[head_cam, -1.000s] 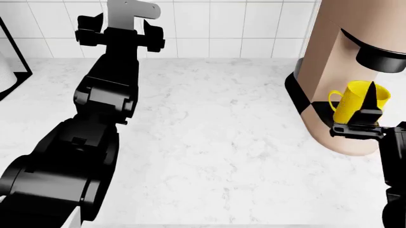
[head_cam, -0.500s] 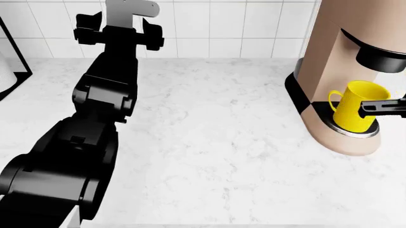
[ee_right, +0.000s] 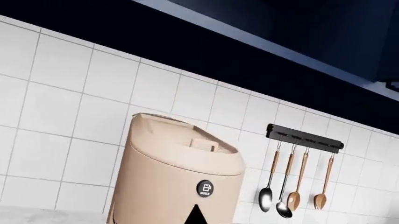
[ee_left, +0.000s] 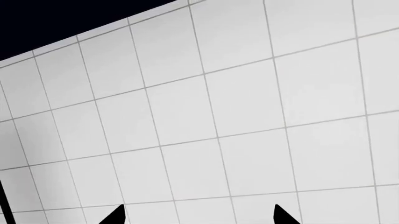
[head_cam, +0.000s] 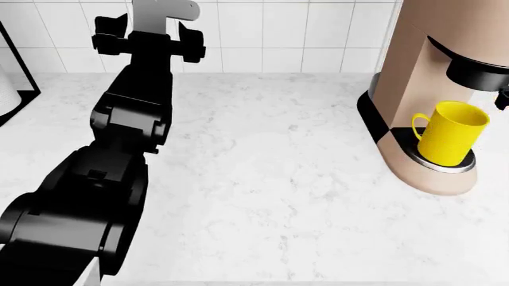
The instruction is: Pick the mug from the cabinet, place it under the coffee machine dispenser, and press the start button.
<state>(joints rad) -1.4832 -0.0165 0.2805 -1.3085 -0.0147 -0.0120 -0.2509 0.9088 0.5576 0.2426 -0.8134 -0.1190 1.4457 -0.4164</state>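
White square wall tiles [ee_left: 249, 116] with grey grout across the left wrist view; dark band at one corner. Two black tips of the left end effector [ee_left: 198, 215] just in frame, set well apart, nothing between them: wide, empty, pointed at the wall, apparently parked clear of the work.

Head view: white marbled tabletop [head_cam: 270, 196]. Left arm [head_cam: 119, 155] stretched forward toward the tiled wall. Beige column coffee machine [head_cam: 413, 65] at right. Bright yellow mug [head_cam: 450, 132] upright on the round black-and-chrome drip tray [head_cam: 445, 165], handle turned toward the left arm, mouth open upward; contents not visible. Black coffee machine dispenser [head_cam: 475, 75] directly above the mug, so placement judged complete. Small black piece of the right arm [head_cam: 502, 98] at the frame edge, clear of the mug.

Right wrist view: coffee machine seen from the front, round black start button [ee_right: 206, 187] with cup icon on its face. Single black tip of the right end effector [ee_right: 195, 215] below the button; spread of the tips impossible to tell. Aim consistent with lining up the press, not yet made. Utensil rail [ee_right: 304, 138] with hanging spoons [ee_right: 293, 186] on the wall beside the machine.
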